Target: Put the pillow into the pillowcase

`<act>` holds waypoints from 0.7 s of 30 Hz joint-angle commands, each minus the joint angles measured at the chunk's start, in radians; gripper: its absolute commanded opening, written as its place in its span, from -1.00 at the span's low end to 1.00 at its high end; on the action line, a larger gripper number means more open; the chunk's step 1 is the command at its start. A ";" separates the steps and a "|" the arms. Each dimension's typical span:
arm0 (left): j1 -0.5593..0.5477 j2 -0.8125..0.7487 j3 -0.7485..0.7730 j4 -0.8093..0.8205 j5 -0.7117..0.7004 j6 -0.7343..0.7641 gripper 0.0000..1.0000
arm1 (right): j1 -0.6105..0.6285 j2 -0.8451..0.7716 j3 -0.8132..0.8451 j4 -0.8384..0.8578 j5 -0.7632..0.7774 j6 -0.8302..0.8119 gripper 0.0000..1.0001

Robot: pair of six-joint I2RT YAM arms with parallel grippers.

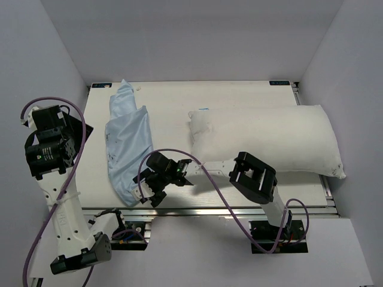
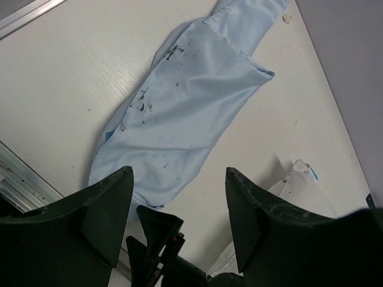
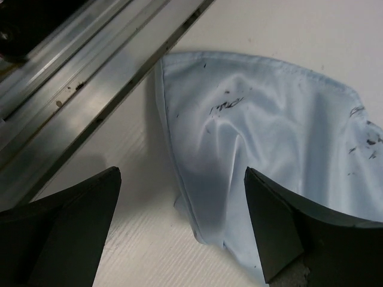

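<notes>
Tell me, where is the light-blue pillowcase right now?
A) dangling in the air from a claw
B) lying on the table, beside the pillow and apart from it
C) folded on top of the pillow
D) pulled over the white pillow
B: the pillowcase lies crumpled on the table, with a bare gap between it and the pillow, and the right claw over its near end is open.
</notes>
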 commanded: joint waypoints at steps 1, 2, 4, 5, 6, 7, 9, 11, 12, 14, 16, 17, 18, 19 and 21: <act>0.002 -0.034 0.003 -0.056 -0.033 -0.004 0.45 | 0.005 0.040 0.057 -0.013 0.053 -0.038 0.76; 0.002 -0.040 0.000 -0.058 -0.033 -0.006 0.45 | 0.006 0.053 0.075 -0.008 0.062 -0.032 0.73; 0.002 -0.045 -0.001 -0.062 -0.035 -0.006 0.45 | 0.009 0.092 0.104 -0.008 0.087 -0.012 0.65; 0.002 -0.049 -0.008 -0.062 -0.033 -0.003 0.45 | 0.009 0.104 0.145 -0.020 0.091 0.002 0.50; 0.002 -0.051 -0.012 -0.062 -0.029 -0.003 0.45 | 0.009 0.115 0.167 -0.038 0.091 0.005 0.41; 0.002 -0.052 -0.015 -0.061 -0.022 -0.004 0.45 | 0.009 0.130 0.184 -0.071 0.088 0.011 0.31; 0.002 -0.058 -0.029 -0.061 -0.021 -0.004 0.45 | 0.009 0.130 0.196 -0.074 0.082 0.029 -0.10; 0.002 -0.062 -0.041 -0.061 -0.021 -0.004 0.45 | 0.009 0.107 0.179 -0.051 0.076 0.042 -0.45; 0.002 -0.068 -0.046 -0.059 -0.019 -0.007 0.45 | 0.008 0.095 0.158 -0.040 0.076 0.063 -0.53; 0.003 -0.075 -0.060 -0.056 -0.015 -0.007 0.45 | 0.005 0.046 0.135 -0.016 0.068 0.089 -0.71; 0.003 -0.088 -0.086 -0.047 -0.010 -0.009 0.44 | -0.006 -0.018 0.097 0.003 0.050 0.170 -0.82; 0.002 -0.091 -0.095 -0.044 -0.002 -0.009 0.44 | -0.010 -0.041 0.086 0.009 0.042 0.207 -0.89; 0.002 -0.095 -0.118 -0.038 0.002 -0.010 0.44 | -0.026 -0.061 0.077 0.038 0.030 0.247 -0.94; 0.002 -0.106 -0.130 -0.027 0.007 -0.012 0.44 | -0.037 -0.102 0.061 0.046 0.022 0.338 -0.97; 0.002 -0.118 -0.156 -0.010 0.030 -0.016 0.43 | -0.088 -0.138 0.051 0.075 -0.008 0.455 -1.00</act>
